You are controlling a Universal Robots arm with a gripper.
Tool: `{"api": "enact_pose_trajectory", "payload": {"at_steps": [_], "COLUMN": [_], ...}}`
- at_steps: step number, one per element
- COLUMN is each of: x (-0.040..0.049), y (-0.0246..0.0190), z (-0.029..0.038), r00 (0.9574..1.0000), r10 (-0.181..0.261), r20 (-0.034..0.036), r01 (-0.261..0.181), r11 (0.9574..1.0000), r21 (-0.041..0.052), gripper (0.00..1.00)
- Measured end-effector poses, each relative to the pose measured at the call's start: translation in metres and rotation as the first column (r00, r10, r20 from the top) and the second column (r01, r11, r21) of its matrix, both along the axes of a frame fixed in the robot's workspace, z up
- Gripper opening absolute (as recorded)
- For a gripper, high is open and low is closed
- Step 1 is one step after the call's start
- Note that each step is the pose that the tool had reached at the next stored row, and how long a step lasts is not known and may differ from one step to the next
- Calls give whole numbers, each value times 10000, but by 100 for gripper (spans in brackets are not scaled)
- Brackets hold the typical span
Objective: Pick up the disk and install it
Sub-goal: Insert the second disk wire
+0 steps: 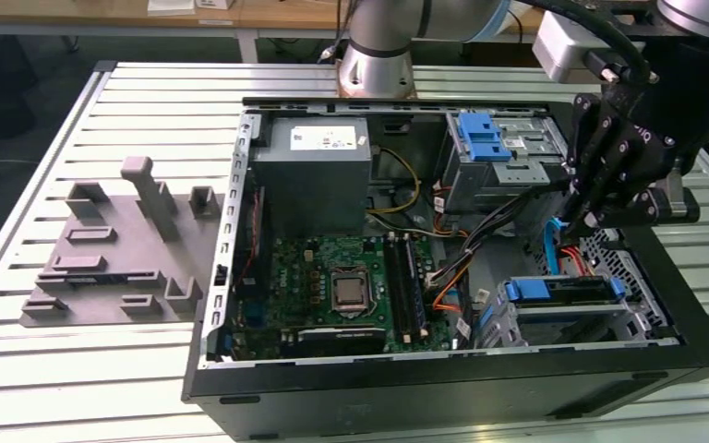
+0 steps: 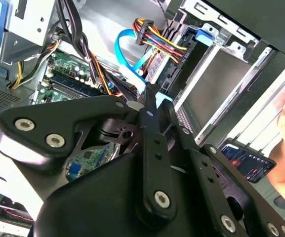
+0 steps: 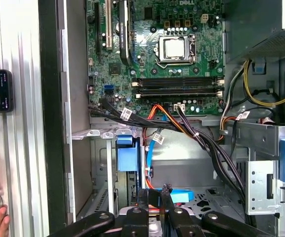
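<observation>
The hand (image 1: pixel 591 220) is matt black metal with bright steel bolt heads, hanging over the computer case (image 1: pixel 453 388), whose outer shell is matt black and inner walls bare grey sheet metal. Inside the case, the motherboard (image 1: pixel 342 295) is glossy green, the drive-bay latches (image 1: pixel 483 138) smooth blue plastic. The case stands on a surface (image 1: pixel 108 369) of ribbed, satin aluminium slats.

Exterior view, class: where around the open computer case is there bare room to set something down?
Bare slatted table lies below the grey fixture and left of the case. Crowded: inside the case, cables and the tool above the drive bay.
</observation>
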State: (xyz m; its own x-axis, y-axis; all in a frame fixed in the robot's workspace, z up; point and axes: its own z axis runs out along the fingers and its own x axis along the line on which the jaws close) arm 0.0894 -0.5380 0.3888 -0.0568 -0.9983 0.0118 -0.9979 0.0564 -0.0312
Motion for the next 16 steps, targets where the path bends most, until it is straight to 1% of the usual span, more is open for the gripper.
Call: {"api": "enact_pose_trajectory", "payload": {"at_steps": [16], "x": [0], "y": [0], "z": [-3], "r00": [10000], "r10": [0], "r20": [0], "r01": [0], "r11": [10000], "r21": [-95], "gripper": [24]}}
